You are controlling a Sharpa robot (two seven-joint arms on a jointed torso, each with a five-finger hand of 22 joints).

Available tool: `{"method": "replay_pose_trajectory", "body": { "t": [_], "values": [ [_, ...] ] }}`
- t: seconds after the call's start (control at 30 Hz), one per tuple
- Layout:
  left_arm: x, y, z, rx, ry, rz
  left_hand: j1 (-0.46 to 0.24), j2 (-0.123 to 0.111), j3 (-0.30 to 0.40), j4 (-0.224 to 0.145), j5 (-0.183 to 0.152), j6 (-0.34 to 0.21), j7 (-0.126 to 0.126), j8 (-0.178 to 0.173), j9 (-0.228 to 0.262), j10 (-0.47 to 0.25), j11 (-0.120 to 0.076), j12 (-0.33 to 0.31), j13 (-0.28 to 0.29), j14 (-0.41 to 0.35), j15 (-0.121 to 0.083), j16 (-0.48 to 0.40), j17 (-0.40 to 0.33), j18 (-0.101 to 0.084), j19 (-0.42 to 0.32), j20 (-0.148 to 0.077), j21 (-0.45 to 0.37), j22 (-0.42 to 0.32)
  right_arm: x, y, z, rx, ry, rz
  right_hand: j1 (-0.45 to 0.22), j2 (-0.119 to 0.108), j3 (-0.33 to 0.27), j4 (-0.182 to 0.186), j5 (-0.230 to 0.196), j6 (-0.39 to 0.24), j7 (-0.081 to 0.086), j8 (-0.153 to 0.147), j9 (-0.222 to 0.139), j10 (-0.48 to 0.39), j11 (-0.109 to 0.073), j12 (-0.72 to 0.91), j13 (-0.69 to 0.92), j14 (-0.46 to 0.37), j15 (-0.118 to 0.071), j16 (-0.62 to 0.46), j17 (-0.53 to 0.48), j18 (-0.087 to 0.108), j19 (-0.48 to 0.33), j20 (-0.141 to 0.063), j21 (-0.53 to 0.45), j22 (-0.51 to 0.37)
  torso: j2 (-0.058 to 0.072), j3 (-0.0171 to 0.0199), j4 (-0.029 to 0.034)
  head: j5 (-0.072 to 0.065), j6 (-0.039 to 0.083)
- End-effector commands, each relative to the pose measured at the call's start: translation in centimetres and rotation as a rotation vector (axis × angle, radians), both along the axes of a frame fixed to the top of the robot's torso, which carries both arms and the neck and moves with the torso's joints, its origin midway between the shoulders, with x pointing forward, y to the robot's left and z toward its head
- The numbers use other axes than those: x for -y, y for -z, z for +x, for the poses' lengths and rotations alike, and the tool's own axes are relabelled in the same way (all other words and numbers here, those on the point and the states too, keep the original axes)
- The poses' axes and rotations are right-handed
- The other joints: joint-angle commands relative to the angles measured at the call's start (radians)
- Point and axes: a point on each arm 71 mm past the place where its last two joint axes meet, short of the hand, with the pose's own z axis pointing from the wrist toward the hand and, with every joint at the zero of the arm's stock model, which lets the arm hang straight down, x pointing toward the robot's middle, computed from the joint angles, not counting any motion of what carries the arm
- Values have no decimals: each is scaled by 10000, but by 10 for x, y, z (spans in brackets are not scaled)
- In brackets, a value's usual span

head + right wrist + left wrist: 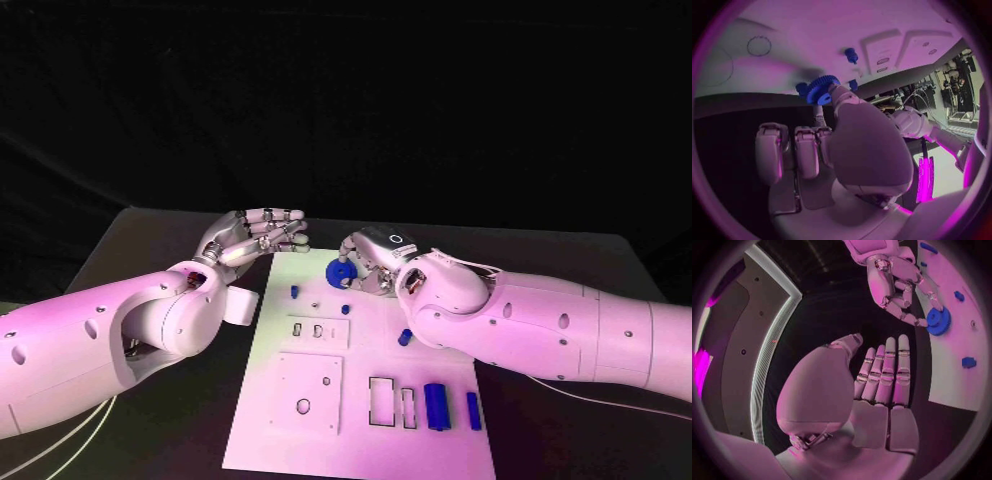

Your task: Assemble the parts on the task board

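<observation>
Right hand [378, 262] is pinching the blue gear [340, 272] at the board's [433, 450] far edge, about 12 o'clock; the right wrist view is showing the teeth [821, 89] that the head view blurs. Left hand [255, 236] is hovering released at 10 o'clock, fingers [889, 370] straight. Gear seating is hidden by the fingers.

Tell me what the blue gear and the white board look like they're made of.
Gear: probably moulded or printed plastic, judging by its uniform matte blue and crisp teeth. Board: a flat matte white plate with clean-cut recesses, likely plastic or painted metal; I can't tell which.
</observation>
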Motion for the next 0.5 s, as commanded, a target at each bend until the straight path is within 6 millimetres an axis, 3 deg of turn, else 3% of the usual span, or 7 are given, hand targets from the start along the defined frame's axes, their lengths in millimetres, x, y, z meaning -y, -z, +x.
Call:
{"method": "replay_pose_trajectory", "body": {
  "t": [0.03,0.5],
  "values": [
    [3,-1,-1,35,207,-121,-46,5,69,-1,-54,-8,286,-30,-10,36,55,-21,13,-2,51,-67,12,99,-40,9,61,-10,-2,4,0,-56,-63,-306,-47,54,59,-14,25,152,-191,47,111,643,-45,21,1977,899,-24,61,1881,-67,115,10,6,1250,-12,9,-9,23,-29],
    [3,-1,-1,21,223,-121,-46,5,69,-1,-54,-8,286,-30,-10,36,55,-21,13,-2,51,-67,12,99,-40,9,61,-10,-6,13,6,-254,15,-427,-190,-32,172,-14,16,56,-141,-46,98,574,-3,-70,1885,890,10,52,1838,-47,61,32,-62,1183,-21,10,-2,51,-50]
  ]
}}
